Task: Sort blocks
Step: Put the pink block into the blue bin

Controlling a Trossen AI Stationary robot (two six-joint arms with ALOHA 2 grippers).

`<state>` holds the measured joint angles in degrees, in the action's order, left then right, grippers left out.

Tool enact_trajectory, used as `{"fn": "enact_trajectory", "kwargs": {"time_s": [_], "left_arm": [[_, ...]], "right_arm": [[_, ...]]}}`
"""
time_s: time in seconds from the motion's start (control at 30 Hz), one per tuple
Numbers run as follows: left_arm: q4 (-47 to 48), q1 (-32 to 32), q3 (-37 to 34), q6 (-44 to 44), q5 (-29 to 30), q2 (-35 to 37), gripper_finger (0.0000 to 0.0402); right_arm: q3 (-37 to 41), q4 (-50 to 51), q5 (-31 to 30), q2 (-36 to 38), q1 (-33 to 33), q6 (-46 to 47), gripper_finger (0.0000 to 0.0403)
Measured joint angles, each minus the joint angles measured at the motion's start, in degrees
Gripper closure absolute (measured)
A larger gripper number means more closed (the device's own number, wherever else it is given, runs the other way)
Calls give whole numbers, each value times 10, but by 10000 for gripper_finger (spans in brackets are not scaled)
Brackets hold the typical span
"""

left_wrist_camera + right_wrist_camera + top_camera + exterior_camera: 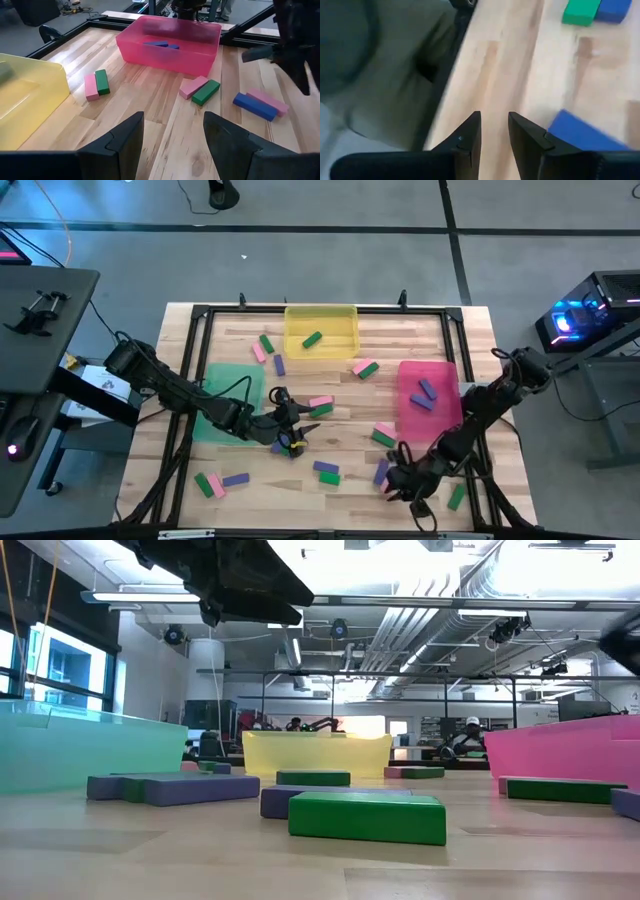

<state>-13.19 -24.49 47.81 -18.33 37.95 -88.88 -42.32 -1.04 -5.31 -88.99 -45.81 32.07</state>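
A pale wooden table (250,500) stands on grey floor; the low view shows an open workshop with ceiling ducts. No writing is readable. The left gripper (172,132), fingers apart and empty, faces the pink tray (170,47) holding blue blocks (161,45). The right gripper (494,127), fingers narrowly parted and holding nothing, has a blue block (582,135) just beside it.

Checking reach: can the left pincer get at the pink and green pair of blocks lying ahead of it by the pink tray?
Probably yes. The left pincer is open and empty, with bare table between it and the pink block and green block.
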Motion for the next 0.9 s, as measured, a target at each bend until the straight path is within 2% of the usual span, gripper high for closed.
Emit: {"fn": "enact_trajectory", "kwargs": {"time_s": [0.1,0.2,0.43,0.57,0.73,0.9], "left_arm": [[0,0,0,0,0,0,209],[0,0,0,0,0,0,209],[0,0,0,0,0,0,209],[0,0,0,0,0,0,209],[0,0,0,0,0,0,209],[1,0,0,0,0,0,209]], "right_arm": [[0,38,-9,0,18,-37,319],[1,81,14,0,39,-53,305],[1,121,31,0,46,-141,220],[1,173,23,-3,46,-142,184],[0,166,29,-34,40,-158,181],[-2,156,26,-60,31,-150,202]]}}
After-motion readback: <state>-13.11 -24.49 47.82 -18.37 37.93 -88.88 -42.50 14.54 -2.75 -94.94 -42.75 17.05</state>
